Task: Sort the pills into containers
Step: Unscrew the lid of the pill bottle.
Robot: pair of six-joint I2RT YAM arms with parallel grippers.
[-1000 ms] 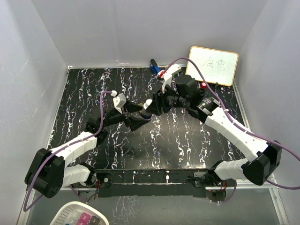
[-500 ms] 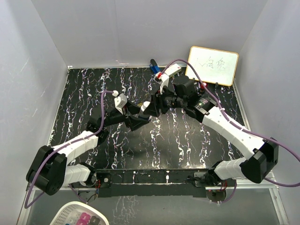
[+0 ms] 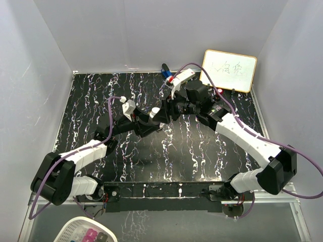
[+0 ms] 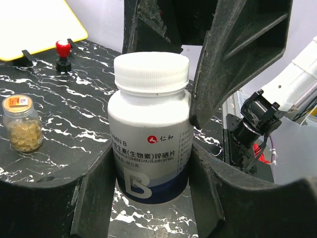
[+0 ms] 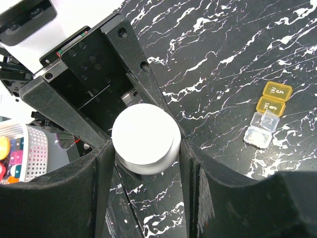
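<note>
The white bottle (image 4: 148,148) with a dark blue lower edge and a white round cap (image 5: 146,138) is held in the air above the black marbled table. My left gripper (image 4: 151,148) is shut on its body from the sides. My right gripper (image 5: 146,144) comes from above and is shut on the bottle below the cap; its fingers (image 4: 237,59) also show in the left wrist view. In the top view both grippers meet at the bottle (image 3: 155,112) over the middle of the table. The golden-amber bottle (image 4: 22,124) stands apart to the bottle's left. The small pill box (image 5: 267,113), with yellow and clear sections, lies on the table.
A whiteboard (image 3: 229,69) leans at the back right, with a red-topped stand (image 4: 63,49) near it. A blue object (image 3: 165,72) lies at the back edge. A white basket (image 3: 86,231) sits below the table's near edge. White walls enclose the table.
The right gripper and the bottle have shifted a little to the left. The right gripper has stayed shut on the bottle.
</note>
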